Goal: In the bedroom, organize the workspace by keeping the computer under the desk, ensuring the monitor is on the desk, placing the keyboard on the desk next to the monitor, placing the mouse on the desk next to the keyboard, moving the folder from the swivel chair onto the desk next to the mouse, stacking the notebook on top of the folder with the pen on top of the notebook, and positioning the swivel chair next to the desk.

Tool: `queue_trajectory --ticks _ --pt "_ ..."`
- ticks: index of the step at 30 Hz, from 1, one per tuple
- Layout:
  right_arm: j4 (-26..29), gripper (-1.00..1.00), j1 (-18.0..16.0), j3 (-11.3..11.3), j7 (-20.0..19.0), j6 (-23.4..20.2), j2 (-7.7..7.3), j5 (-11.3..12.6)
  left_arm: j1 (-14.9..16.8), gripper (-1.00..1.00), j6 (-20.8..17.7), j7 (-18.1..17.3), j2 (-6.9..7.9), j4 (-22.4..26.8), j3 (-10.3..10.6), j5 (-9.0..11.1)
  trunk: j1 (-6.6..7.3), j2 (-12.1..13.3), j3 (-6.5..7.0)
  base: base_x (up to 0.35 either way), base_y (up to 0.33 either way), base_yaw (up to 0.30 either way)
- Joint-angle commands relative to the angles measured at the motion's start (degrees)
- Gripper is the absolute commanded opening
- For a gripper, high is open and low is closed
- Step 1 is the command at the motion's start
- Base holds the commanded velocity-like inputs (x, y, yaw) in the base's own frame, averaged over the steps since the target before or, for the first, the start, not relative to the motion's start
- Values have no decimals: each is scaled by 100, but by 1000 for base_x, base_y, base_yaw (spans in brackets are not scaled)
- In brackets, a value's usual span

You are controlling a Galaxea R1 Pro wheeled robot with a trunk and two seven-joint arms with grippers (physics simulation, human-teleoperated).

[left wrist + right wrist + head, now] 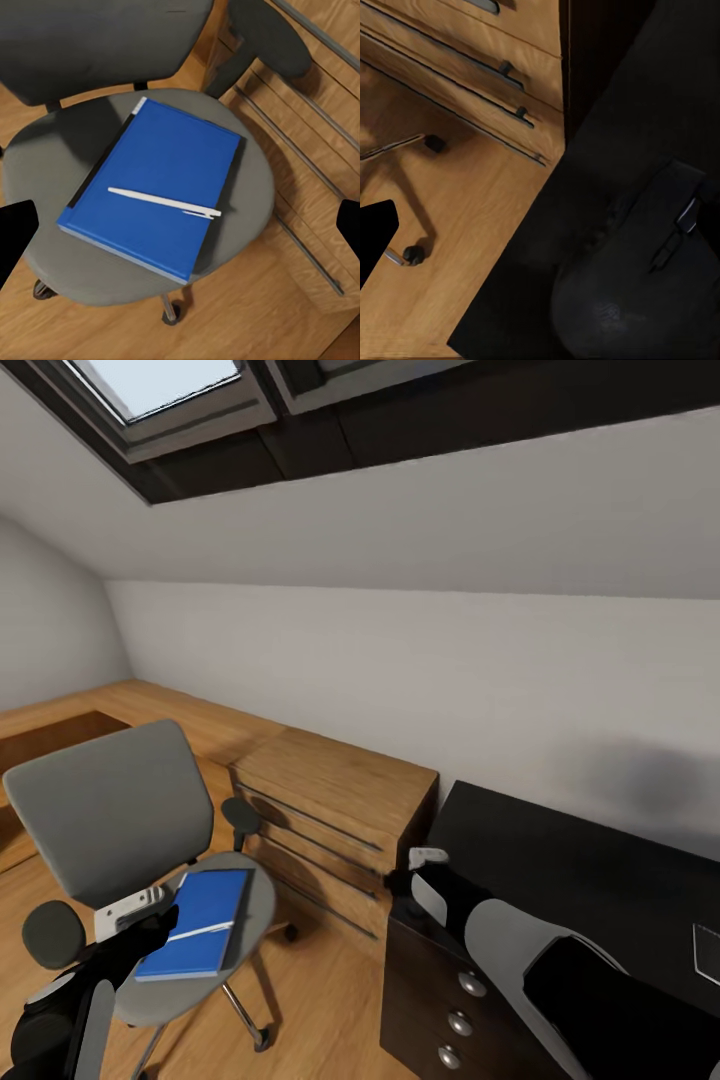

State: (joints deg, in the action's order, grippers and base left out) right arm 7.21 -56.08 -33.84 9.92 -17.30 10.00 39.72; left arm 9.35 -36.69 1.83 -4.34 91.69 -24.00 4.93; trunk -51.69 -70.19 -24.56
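The left wrist view looks down on the swivel chair (pixel 67 262); a blue notebook (pixel 161 187) lies flat on its grey seat with a dark folder edge (pixel 237 161) showing under one long side, and the white pen (pixel 161 201) rests across the cover; the left gripper (pixel 180 225) has its black fingertips (pixel 15 225) wide apart at the frame's two sides, gripping nothing.

The right wrist view gives what the head camera hides: the dark mouse (pixel 637 285) sitting on the black desk (pixel 607 127) at lower right of the frame; the right gripper (pixel 510 247) is spread, as one finger shows at the left edge and the other, dark against the desk, at the right edge.

In the head view the chair sits at lower left, the left gripper (pixel 150 920) beside the notebook, the right gripper (pixel 425 865) over the desk's near corner; a wooden dresser (pixel 330 810) stands between chair and desk on a wood floor (pixel 320 1000), under a sloped white wall and a skylight (pixel 160 385).
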Motion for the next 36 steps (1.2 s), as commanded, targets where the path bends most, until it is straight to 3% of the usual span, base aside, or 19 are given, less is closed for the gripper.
queue_trajectory --ticks 1,9,19,25,36 --pt "8 100 -5 28 102 -77 0 92 5 100 -31 19 -1 7 -8 52 -1 -6 -7 0 0 1" --pt "15 100 -7 170 396 -156 0 210 5 100 -31 19 -5 -5 -9 52 -1 -6 -7 0 0 0" --pt "17 100 -5 176 672 -149 0 216 5 100 -31 21 -6 -10 -3 52 -1 -6 -7 0 0 0" --pt "17 100 -7 183 1037 -172 0 229 5 100 -31 19 -6 -10 -8 52 -1 -6 -7 0 0 0" --pt "17 100 -6 183 1160 -177 0 238 5 100 -31 20 -6 -10 -8 52 -1 -6 -7 0 0 0"
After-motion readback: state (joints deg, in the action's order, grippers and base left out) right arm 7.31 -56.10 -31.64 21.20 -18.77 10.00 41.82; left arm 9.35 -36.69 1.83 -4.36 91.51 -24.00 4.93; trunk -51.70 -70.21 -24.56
